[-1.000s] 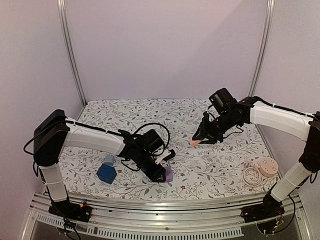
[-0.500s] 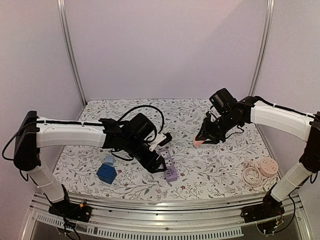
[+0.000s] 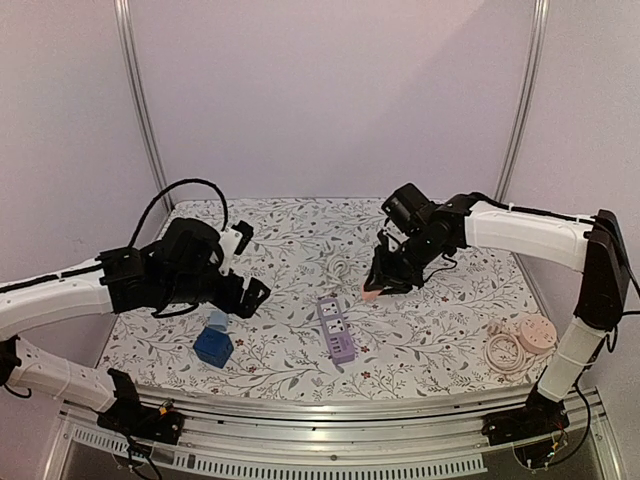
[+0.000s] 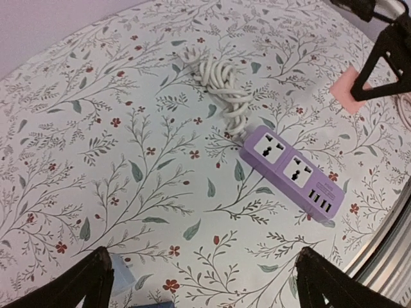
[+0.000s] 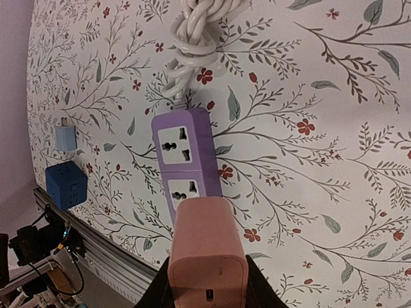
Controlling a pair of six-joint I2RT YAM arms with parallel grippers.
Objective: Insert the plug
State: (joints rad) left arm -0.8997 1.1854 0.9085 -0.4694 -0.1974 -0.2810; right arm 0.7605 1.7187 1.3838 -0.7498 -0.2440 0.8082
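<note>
While both arms and the whole flowered table [image 3: 440, 335] are taken in by the top external camera, the face of the purple power strip [image 5: 187, 168] is read clearly only from the wrist cameras. Two wide sockets toward the cord end and a row of small ports at the other end are shown in the left wrist view. The strip is laid flat near the middle of the table, with its white cord [image 4: 221, 90] bundled in a twisted coil at its far end.

The pink plug [image 5: 207, 250] — the task's own piece — is shown from the right wrist as a blocky body with a small slot in its near face. From above it is placed just beside the cord end of the strip, apart from it. A blue cube [image 3: 213, 346] and a smaller pale blue block [image 3: 218, 320] just behind it are seen at the left front. A peach round piece [image 3: 535, 335] with a ring beside it is seen at the right front, and this pair is given by the top view alone.

The plug's prongs are turned away from every camera and cannot be made out. The plug is held clear of the cloth. In the right wrist view the small-port end of the strip is covered by the plug's body, and the fingers behind it are almost wholly hidden. In the left wrist view of the left gripper only two dark fingertips are caught, one at each bottom corner.

The left gripper [image 3: 250, 265] is spread wide with nothing between its fingers, and is held over the table to the left of the strip. The right gripper [image 3: 378, 287] is pinched on the pink plug — the plug is carried at its tips.
</note>
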